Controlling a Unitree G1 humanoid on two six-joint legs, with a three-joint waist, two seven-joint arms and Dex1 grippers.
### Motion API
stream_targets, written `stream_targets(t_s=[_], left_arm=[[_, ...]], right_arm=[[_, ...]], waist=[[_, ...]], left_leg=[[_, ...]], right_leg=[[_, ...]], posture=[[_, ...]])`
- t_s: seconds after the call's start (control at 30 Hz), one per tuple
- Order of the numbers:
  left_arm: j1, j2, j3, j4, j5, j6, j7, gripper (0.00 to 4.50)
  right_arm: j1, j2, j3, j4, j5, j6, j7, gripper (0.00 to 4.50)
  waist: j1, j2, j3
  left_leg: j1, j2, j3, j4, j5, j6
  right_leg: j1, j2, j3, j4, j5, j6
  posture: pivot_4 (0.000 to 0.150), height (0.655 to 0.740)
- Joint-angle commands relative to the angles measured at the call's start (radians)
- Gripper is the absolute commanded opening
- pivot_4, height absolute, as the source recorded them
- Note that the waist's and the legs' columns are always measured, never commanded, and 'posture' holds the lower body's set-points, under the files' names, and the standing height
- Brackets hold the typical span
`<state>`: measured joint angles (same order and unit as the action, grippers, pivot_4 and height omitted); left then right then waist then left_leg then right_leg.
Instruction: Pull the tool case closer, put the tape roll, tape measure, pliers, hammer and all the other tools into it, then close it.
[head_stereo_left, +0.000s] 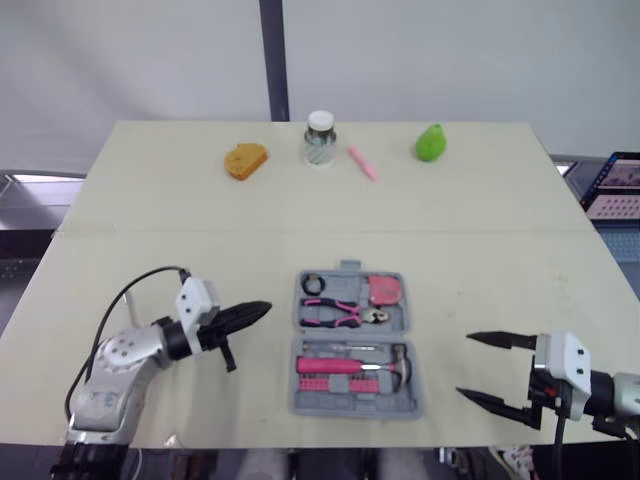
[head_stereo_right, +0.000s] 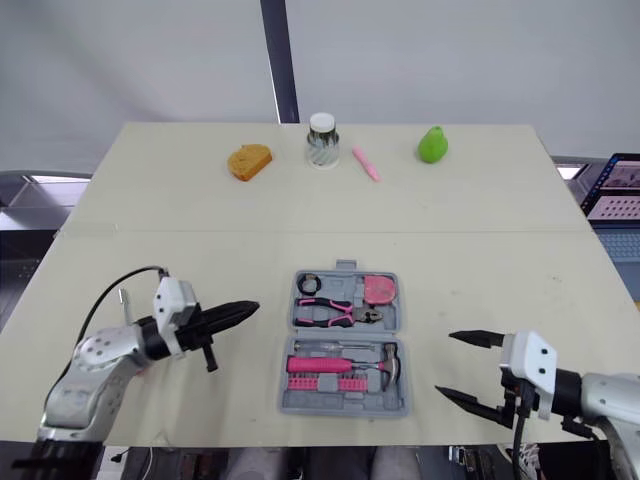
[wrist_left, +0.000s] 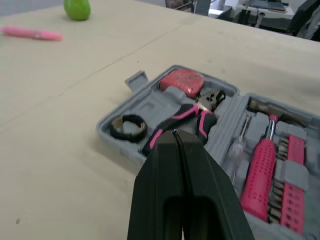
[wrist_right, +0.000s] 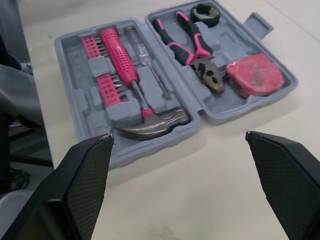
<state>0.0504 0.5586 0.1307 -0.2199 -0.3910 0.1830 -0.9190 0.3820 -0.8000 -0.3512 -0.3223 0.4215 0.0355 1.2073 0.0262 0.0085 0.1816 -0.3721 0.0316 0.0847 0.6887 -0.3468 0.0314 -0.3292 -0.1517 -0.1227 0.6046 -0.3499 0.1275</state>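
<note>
The grey tool case (head_stereo_left: 353, 342) lies open and flat near the table's front edge, between my two grippers. Its far half holds a black tape roll (head_stereo_left: 314, 285), pink-handled pliers (head_stereo_left: 340, 315) and a pink tape measure (head_stereo_left: 385, 290). Its near half holds a pink-handled hammer (head_stereo_left: 355, 366), a screwdriver (wrist_right: 146, 52) and several bits. My left gripper (head_stereo_left: 258, 313) is shut, its tips a short way left of the case. My right gripper (head_stereo_left: 483, 370) stands open to the right of the case, with nothing between its fingers.
Along the far edge of the table (head_stereo_left: 150, 240) sit an orange bread-like piece (head_stereo_left: 245, 160), a glass jar with a white lid (head_stereo_left: 319, 138), a pink pen (head_stereo_left: 362, 162) and a green pear (head_stereo_left: 431, 142). A laptop screen (head_stereo_left: 615, 185) shows off the table's right side.
</note>
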Motion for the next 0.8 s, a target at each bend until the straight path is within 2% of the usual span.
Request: stream_targets(t_s=[0.03,0.2,0.53,0.67,0.8], left_arm=[[0.084,0.024,0.049,-0.052,-0.022,-0.054,-0.027,0.02],[0.184,0.039,0.076,-0.034,-0.007,-0.118,-0.036,0.02],[0.204,0.017,0.061,-0.082,-0.022,-0.108,0.005,0.02],[0.224,0.002,0.07,-0.122,-0.027,-0.075,0.051,0.02],[0.259,-0.02,0.1,-0.206,-0.025,0.011,0.171,0.02]], right_arm=[[0.015,0.015,-0.002,-0.012,0.0,-0.029,-0.015,4.5],[0.017,0.028,-0.006,0.037,-0.016,-0.055,-0.023,4.5],[0.019,0.023,-0.005,0.064,-0.018,-0.068,-0.024,4.5],[0.001,0.01,-0.012,0.082,-0.016,-0.069,-0.019,4.5],[-0.024,-0.01,-0.02,0.105,-0.008,-0.068,-0.006,4.5]], waist=[[-0.001,0.0,0.0],[0.0,0.0,0.002],[-0.002,0.0,0.002],[-0.003,-0.001,0.002],[-0.002,-0.001,0.003]], left_leg=[[0.0,0.0,0.0,-0.001,0.0,0.0],[0.0,0.0,0.002,-0.004,0.0,-0.001],[-0.003,0.0,0.007,-0.005,0.002,-0.002],[-0.002,0.0,0.008,-0.005,0.002,-0.002],[-0.002,0.001,0.008,-0.005,0.002,-0.002]], right_leg=[[0.0,0.0,0.0,-0.001,0.0,0.0],[-0.003,0.0,0.001,-0.001,0.0,0.0],[-0.012,0.001,0.006,0.005,0.0,0.0],[-0.012,0.001,0.006,0.005,0.0,0.0],[-0.012,0.001,0.009,0.006,0.0,0.0]], posture=[[0.15,0.695],[0.15,0.695],[0.15,0.695],[0.15,0.695],[0.15,0.695]])
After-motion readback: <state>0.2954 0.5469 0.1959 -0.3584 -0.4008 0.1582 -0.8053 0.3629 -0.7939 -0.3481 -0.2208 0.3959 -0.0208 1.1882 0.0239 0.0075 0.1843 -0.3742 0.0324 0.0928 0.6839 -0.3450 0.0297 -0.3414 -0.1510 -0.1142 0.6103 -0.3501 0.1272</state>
